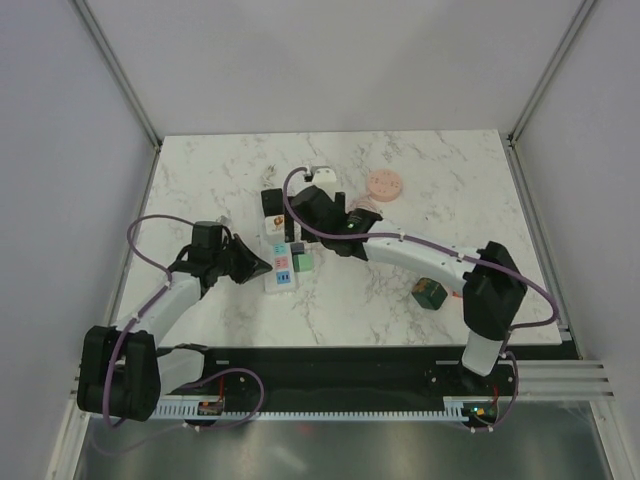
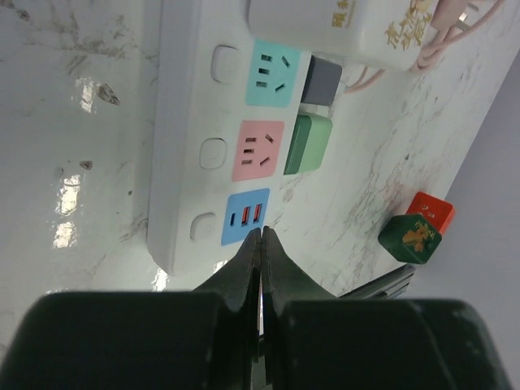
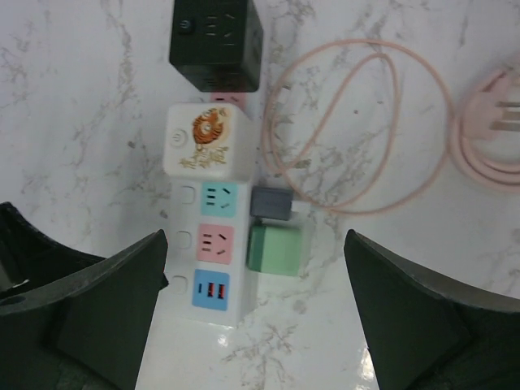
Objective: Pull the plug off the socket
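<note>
The power strip [image 3: 183, 244] lies on the desk [image 1: 400, 170]. Left jaws, pinched together and empty at its near end, should press it down. Right jaws, spread wide and empty above, should clamp the white plug [image 3: 205, 140] squarely and lift straight.

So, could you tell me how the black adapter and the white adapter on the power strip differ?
The black adapter shows socket slots on top; the white adapter carries an orange picture. The white adapter sits right beside the teal outlet, the black adapter beyond it. Both are cube-shaped and sit on the power strip.
</note>
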You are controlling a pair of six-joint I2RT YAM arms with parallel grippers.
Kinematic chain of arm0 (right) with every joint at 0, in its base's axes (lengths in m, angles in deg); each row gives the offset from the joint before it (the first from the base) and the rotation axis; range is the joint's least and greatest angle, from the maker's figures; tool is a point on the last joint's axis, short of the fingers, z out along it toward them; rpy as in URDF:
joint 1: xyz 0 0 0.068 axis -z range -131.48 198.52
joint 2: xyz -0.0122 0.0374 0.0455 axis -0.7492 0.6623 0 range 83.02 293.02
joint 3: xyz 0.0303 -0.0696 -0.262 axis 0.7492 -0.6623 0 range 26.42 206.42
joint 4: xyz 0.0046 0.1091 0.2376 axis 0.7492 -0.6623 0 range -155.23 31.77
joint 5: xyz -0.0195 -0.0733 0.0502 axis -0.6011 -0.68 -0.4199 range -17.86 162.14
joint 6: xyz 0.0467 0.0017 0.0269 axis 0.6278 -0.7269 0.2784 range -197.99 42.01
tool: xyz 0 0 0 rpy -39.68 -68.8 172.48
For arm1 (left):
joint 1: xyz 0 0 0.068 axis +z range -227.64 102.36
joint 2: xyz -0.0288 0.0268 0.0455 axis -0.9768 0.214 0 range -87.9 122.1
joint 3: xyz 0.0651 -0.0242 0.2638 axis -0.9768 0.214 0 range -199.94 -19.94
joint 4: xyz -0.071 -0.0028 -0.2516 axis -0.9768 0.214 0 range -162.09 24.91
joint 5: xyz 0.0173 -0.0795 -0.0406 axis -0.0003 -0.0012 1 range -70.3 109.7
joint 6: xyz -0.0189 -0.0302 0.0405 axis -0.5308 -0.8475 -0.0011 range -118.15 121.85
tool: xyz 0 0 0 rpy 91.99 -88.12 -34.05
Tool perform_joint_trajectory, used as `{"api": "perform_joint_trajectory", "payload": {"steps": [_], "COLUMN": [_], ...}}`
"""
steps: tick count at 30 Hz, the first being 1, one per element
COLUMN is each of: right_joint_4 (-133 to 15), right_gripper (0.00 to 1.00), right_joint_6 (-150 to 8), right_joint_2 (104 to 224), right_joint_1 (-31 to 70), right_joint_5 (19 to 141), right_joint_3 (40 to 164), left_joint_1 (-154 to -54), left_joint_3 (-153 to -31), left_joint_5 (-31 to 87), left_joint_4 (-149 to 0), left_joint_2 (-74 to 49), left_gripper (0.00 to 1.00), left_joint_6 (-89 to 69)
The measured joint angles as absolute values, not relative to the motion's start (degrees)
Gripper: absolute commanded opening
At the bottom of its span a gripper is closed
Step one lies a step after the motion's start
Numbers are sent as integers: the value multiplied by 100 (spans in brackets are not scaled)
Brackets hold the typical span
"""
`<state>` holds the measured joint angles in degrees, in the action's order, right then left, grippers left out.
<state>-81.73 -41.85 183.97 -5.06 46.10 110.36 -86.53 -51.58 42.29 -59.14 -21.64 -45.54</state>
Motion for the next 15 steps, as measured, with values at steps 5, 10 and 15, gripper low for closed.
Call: {"api": "perform_joint_trajectory", "payload": {"steps": [5, 10, 15], "right_joint_4": [-7983, -7830, -7789], "right_gripper": [91, 86, 82], "right_joint_6": [-4242, -4089, -3964], "right_joint_2": [19022, 19468, 20182], "right_joint_1": [-567, -550, -550], "right_joint_5": [5003, 5200, 5370], "right_joint_3": [11808, 12258, 12787], "left_joint_1": [-8329, -8139, -8135], "left_joint_3": [-4977, -4797, -4797], "left_joint_5": [4292, 4413, 4478], "left_joint_4": [-6405, -6941, -7216], "left_joint_2": [-1972, -1622, -1351], "left_gripper": [2, 2, 2], "left_joint_6": [-4897, -5267, -5378]}}
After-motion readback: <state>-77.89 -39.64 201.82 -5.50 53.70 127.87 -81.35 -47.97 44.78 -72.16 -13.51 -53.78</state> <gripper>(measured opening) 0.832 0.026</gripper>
